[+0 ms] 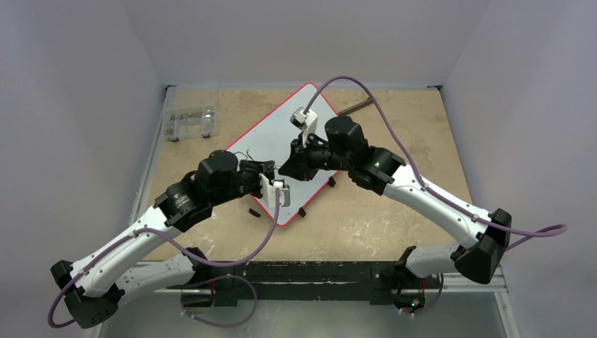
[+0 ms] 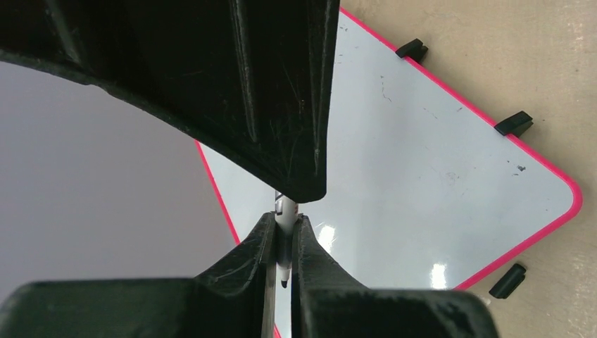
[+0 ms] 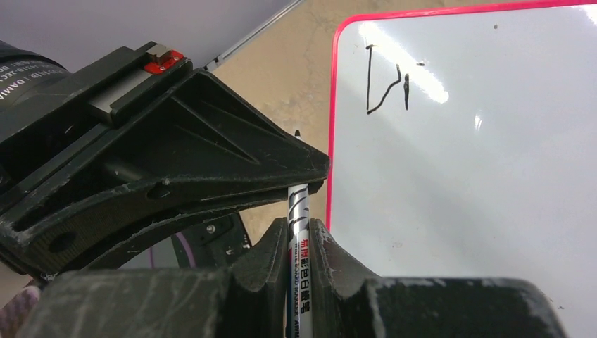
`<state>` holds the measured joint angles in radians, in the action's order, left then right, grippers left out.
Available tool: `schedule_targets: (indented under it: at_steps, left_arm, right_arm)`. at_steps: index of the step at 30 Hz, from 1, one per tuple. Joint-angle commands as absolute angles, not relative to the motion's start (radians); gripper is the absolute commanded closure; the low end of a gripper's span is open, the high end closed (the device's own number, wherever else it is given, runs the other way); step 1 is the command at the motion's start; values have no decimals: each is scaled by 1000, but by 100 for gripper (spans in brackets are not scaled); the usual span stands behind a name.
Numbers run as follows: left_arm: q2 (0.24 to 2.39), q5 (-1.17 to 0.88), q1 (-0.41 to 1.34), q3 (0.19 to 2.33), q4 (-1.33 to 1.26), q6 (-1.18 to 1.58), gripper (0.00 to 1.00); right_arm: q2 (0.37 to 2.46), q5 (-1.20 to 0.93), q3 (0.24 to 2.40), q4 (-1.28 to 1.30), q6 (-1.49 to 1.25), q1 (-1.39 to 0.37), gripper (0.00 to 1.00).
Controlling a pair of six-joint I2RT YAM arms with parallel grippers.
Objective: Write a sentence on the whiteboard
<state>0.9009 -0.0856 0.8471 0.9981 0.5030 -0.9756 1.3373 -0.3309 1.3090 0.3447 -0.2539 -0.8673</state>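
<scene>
So both pairs of jaws are pinched shut on the same marker (image 3: 299, 211), meeting over the near-left part of the board (image 1: 278, 130), which lies cornerwise in the middle of the counter (image 1: 394, 127). The sentence (image 3: 386, 97) is barely begun, just a couple of black letters near one corner.

Looks to me like a re-grip or hand-over mid-writing. My tips for doing it well:
- only one pair should let go, and not until the other has the barrel dead straight between its pads
- no twisting or pulling while both hold it, or the pen ends up skewed and the strokes go wobbly
- whichever arm ends up writing should bring the nib down just beside the last letter, lightly, so the board doesn't skid

The views differ quite a bit. The right wrist is the only one showing the letters, plus the print on the barrel and a small dark end poking out past the left jaws. The left wrist sees none of the writing, just bare white board, the red rim and the black clips (image 2: 514, 123) along it, with a thin bit of marker squeezed in its jaws. From the top you get both arms nose to nose, but the pen itself is hidden, and I can't tell from there which end is the nib
</scene>
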Motion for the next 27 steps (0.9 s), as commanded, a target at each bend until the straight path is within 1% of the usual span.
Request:
schedule_targets:
  at_steps: [1,2,3,5,7,9,13,16,24,27]
  left_arm:
    - [873,-98,854,998,435,-899,100]
    - [871,-82,855,1002,430,-883,100]
    - [870,-70,854,1007,424,-870,100]
    - [862,-56,853,1009,412,-846,100]
    - [852,-58,853,1006,399,-824,100]
    - [839,-63,853,1001,383,-802,100]
    - [826,-42,844,999,358,-768,100]
    - [819,-50,827,998,343,-744,100]
    - [835,-61,802,1012,351,-731,100]
    - [836,-66,793,1012,348,-727,100]
  right_arm:
    - [1281,-306,1327,213,-292,-868,89]
    - [1270,-289,1321,195,-307,-868,78]
    - [1261,-277,1318,177,-315,-868,72]
    - [1250,-254,1323,152,-331,-868,64]
    - [1245,-233,1328,132,-345,-868,62]
    - [1241,-216,1331,116,-355,-868,62]
    - [1245,-212,1334,102,-371,-868,66]
    - [1254,-212,1334,107,-374,-867,67]
    - [1278,-259,1333,109,-383,-867,75]
    - [1294,-281,1339,109,-385,-867,76]
